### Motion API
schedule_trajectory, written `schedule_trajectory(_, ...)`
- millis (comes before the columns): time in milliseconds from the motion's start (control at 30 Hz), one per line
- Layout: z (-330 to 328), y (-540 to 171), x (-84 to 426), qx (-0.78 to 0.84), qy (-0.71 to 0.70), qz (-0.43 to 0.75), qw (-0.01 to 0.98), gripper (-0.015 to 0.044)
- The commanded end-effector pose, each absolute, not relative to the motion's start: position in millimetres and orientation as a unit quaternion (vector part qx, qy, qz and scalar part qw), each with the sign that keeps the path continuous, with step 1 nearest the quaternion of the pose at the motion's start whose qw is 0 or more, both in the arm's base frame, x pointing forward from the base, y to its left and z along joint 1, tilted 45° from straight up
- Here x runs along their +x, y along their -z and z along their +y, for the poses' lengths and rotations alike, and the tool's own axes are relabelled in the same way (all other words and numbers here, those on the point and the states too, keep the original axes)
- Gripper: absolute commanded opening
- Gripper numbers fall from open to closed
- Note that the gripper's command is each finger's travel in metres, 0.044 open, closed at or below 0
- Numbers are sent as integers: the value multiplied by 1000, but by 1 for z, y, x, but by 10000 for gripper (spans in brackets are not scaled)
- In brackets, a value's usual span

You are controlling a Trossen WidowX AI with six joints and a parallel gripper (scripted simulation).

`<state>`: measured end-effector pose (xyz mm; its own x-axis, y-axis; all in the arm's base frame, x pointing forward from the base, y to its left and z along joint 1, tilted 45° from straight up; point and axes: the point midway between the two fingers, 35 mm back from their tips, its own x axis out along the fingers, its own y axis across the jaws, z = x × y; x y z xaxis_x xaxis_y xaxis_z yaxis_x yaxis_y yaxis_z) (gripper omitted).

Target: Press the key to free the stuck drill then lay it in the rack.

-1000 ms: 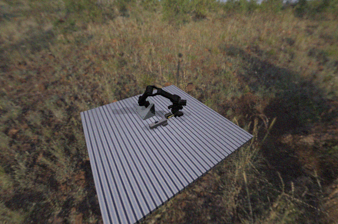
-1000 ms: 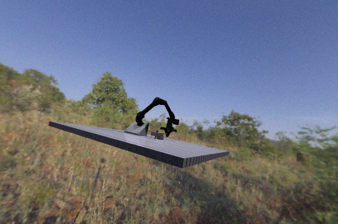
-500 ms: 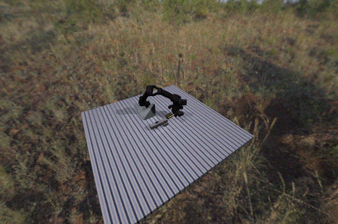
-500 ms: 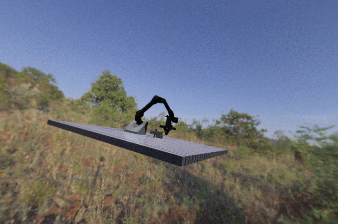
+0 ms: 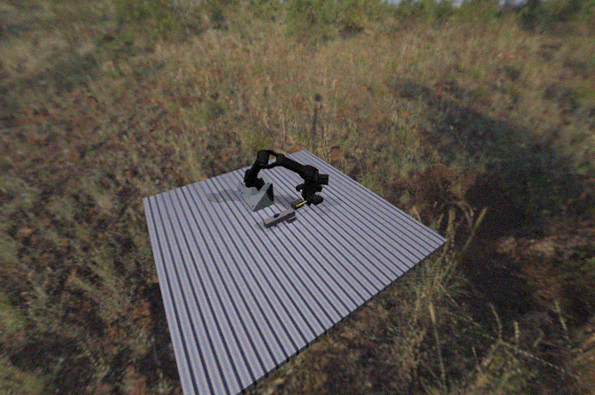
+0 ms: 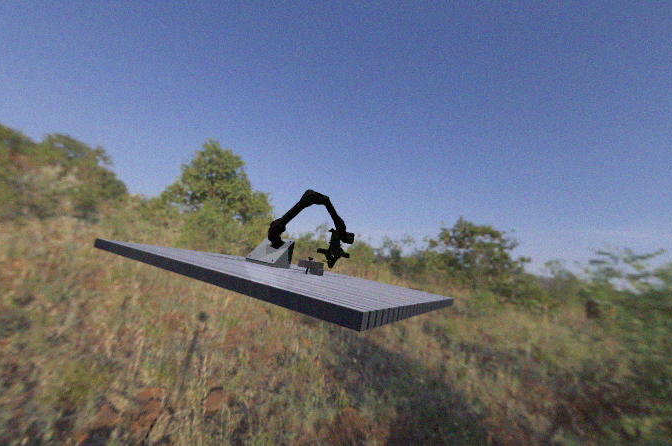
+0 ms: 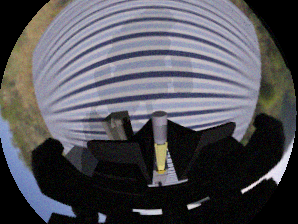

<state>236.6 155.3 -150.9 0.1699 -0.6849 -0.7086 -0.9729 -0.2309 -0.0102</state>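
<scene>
The drill, a grey cylinder with a yellow section, shows in the wrist view (image 7: 160, 129); its yellow part (image 5: 300, 204) shows beside the fingers in the top view. My gripper (image 5: 306, 203) (image 6: 331, 264) (image 7: 156, 120) points down and is shut on the drill, above the table. A long grey block (image 5: 269, 222) (image 6: 316, 265) stands near the arm's base, with a small dark knob (image 6: 310, 258) on top, perhaps the key. A grey-brown block (image 7: 118, 125) stands beside the drill in the wrist view. I cannot tell for certain which block is the rack.
The striped table (image 5: 280, 298) (image 6: 232, 281) (image 7: 150, 62) carries the arm's grey wedge-shaped base (image 5: 255, 199) (image 6: 269, 253). The grey block stands close to this base, on the gripper's near side in the top view.
</scene>
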Motion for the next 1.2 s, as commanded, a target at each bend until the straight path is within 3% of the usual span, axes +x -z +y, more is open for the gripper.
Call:
schedule_trajectory(0, 158, 149, 236, -725, -299, 571, 244, 0)
schedule_trajectory(1167, 165, 143, 233, -725, -300, 570, 244, 0)
